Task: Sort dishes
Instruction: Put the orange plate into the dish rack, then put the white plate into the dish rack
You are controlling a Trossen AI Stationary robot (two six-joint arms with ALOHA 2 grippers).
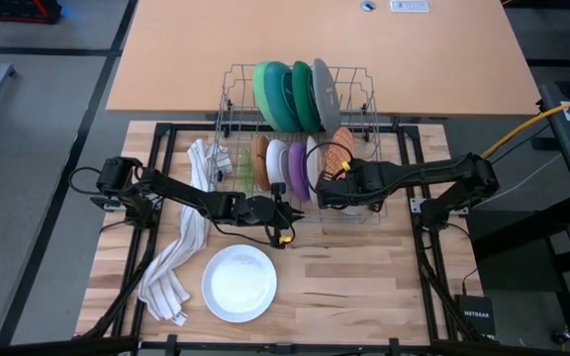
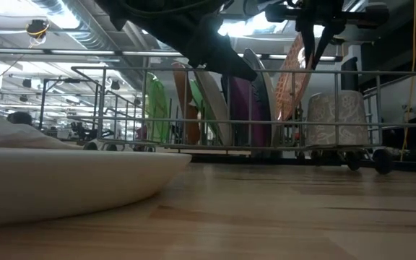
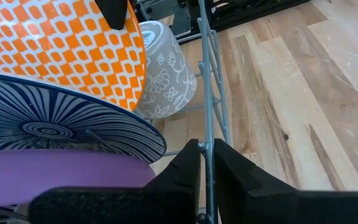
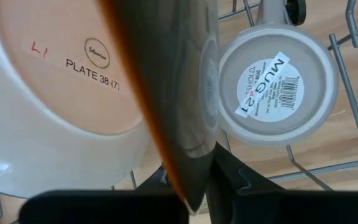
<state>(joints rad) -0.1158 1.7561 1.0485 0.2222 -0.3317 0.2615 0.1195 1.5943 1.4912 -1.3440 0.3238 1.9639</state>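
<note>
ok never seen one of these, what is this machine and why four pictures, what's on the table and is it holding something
Two dark robot arms work at a wooden table. One picture looks straight down, one level across the tabletop, and two come from cameras on the wrists. A wire dish rack holds plates standing on edge. A white plate and a striped towel lie on the table. The left end effector is shut on a rack wire. The right end effector pinches the rim of the orange patterned plate, beside an upturned mug.

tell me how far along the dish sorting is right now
Done: one white plate lies flat on the table. In hand: the right claw is shut on the orange patterned plate in the rack; the left claw is shut around a rack wire. Left: most dishes remain racked.
</note>
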